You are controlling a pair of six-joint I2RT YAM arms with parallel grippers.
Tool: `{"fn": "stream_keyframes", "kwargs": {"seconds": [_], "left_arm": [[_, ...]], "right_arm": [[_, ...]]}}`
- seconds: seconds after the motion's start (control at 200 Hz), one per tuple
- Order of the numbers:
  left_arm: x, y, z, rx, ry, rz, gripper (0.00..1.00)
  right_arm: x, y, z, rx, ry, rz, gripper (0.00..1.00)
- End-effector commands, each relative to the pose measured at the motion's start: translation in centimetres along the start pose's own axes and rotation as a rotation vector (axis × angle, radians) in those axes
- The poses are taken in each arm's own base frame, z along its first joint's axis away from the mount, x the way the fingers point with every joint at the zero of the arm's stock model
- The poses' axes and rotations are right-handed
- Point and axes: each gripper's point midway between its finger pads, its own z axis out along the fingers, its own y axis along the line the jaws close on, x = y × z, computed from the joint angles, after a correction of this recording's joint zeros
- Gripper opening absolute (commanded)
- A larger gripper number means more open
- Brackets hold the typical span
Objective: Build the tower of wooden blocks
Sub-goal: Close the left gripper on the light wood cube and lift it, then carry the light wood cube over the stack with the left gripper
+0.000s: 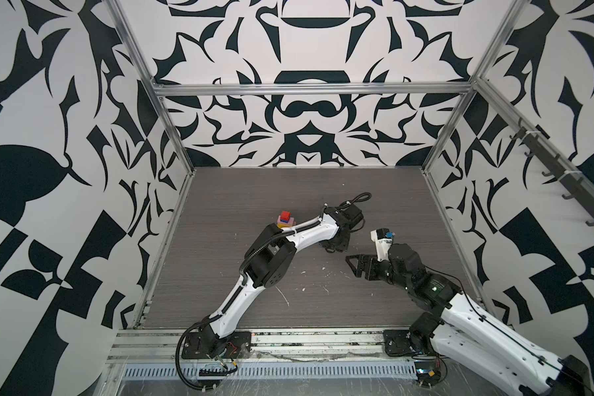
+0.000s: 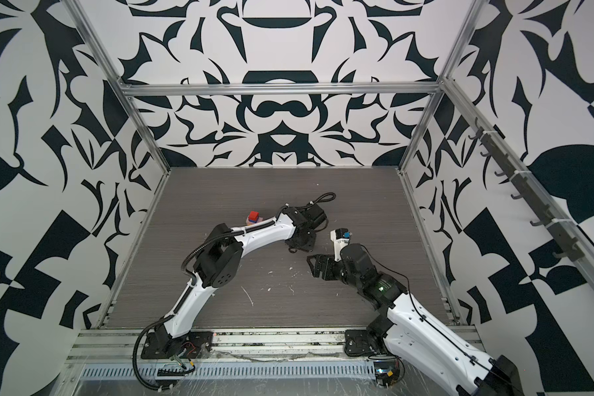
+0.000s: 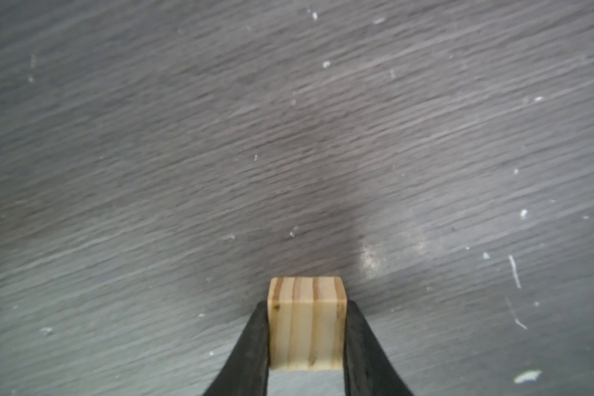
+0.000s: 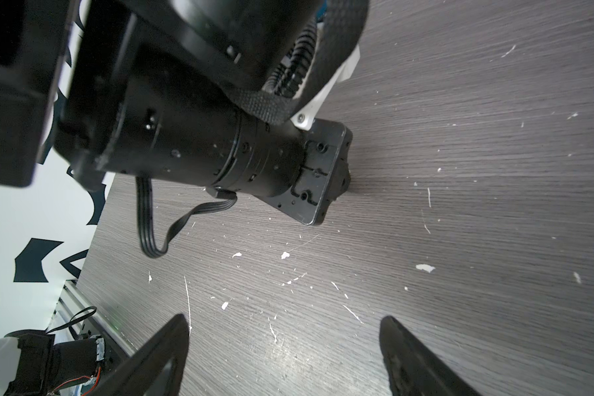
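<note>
Now held: the left gripper [image 3: 306, 305] is clamped on the tan cube [image 3: 306, 329], low by the table [image 3: 151, 154].
Spare hand: the right gripper [image 4: 284, 319] hangs spread wide, holding nothing.
Tower: the tower [image 1: 285, 222] stands apart from the cube, half hidden behind the left forearm, with the red block [image 1: 284, 216] topmost.
Advice: I'd lift straight up, keep the forearm off the stack, centre over red, and lower gently.
</note>
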Motion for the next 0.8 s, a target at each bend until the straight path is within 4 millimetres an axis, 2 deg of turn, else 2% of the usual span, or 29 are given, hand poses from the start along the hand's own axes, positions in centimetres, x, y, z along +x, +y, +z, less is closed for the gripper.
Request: {"fn": "stream_keyframes", "kwargs": {"seconds": [0.0, 0.525, 0.795], "left_arm": [[0.7, 1.0, -2.3, -0.032, 0.009, 0.021, 0.26], [0.1, 2.8, -5.9, -0.044, -0.031, 0.028, 0.26], [-0.3, 5.3, -7.9, -0.061, -0.045, 0.013, 0.26]], "right_arm": [[-1.0, 1.1, -0.3, -0.040, -0.041, -0.010, 0.91], [-1.1, 1.3, -0.4, -0.053, -0.044, -0.003, 0.91], [-1.2, 1.5, -0.6, -0.062, -0.053, -0.007, 0.91]]}}
